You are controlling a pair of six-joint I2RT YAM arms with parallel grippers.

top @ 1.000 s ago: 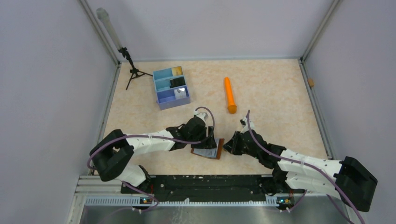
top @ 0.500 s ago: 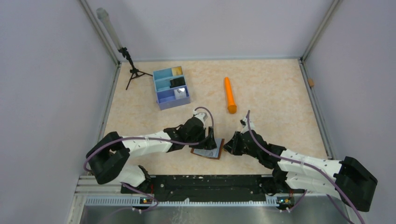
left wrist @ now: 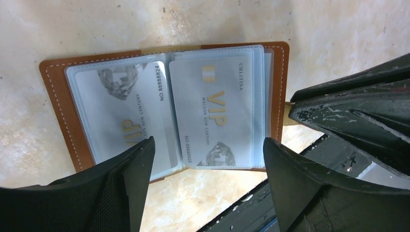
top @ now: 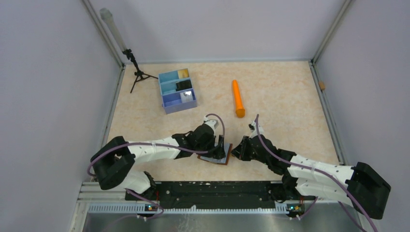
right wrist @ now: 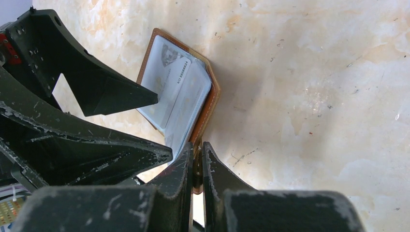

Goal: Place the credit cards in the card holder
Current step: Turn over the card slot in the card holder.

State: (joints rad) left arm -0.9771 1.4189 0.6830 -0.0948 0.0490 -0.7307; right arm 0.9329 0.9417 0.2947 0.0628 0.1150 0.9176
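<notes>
Card holder (left wrist: 53, 101) clamped by jaws of right arm (top: 314, 171).

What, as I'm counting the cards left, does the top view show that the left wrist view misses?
Only top: the blue tray with loose cards in its compartments, an orange tube, a tripod. Only left wrist: VIP print on two sleeved cards. Both: the open holder, the left gripper open over it, the right gripper shut on its edge.
</notes>
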